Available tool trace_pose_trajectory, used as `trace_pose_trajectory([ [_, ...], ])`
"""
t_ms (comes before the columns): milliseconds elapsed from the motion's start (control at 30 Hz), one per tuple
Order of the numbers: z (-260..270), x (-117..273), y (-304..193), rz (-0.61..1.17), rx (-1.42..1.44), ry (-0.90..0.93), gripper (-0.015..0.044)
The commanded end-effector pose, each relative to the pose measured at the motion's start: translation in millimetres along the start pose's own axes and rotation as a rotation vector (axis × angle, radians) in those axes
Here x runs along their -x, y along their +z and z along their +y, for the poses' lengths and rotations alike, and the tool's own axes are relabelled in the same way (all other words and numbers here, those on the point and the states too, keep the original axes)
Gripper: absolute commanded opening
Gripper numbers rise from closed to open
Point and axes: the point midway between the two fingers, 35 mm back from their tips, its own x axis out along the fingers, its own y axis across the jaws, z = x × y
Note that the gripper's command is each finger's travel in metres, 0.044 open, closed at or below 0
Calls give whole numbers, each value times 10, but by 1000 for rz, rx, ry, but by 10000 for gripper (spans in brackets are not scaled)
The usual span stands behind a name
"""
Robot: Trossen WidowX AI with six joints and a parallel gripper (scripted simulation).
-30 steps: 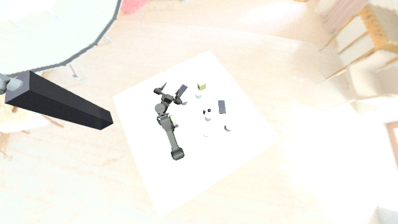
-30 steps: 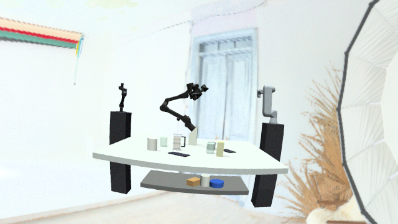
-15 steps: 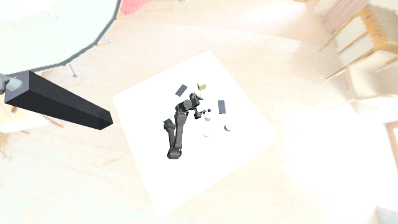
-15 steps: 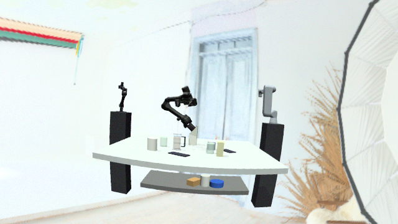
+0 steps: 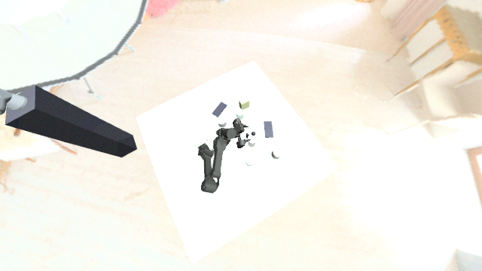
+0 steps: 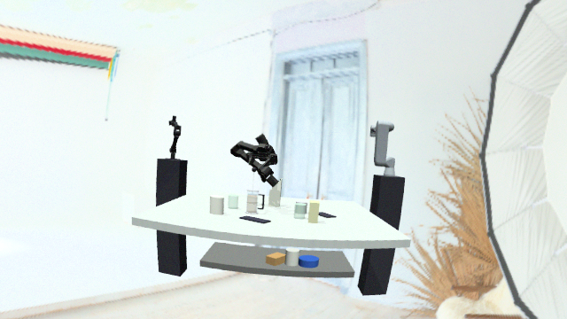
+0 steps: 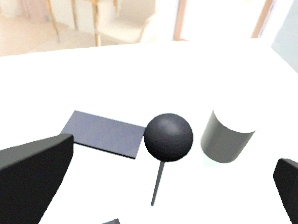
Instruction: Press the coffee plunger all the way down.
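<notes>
The arm [image 6: 252, 152] is matte black throughout, built of chunky angular links and rounded joint housings (dark grey from above), ending in two flat black fingers.

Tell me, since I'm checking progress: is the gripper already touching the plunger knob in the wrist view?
No. The dark plunger knob sits in the gap between the open gripper fingers, clear of both.

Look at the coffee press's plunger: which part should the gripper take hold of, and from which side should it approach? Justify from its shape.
Likely the round dark knob topping the thin upright rod, approached from directly above. The open gripper already straddles it, so closing on the ball and pushing down along the rod should avoid sideways force.
</notes>
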Motion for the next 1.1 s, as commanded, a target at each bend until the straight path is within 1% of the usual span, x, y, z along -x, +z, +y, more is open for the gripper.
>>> trace_pose_trajectory([
  [0,6,-33,-26,-4,7,5,440],
  [867,8,-410,-28,-6,7,4,440],
  [1067,8,-410,-28,-6,7,4,282],
])
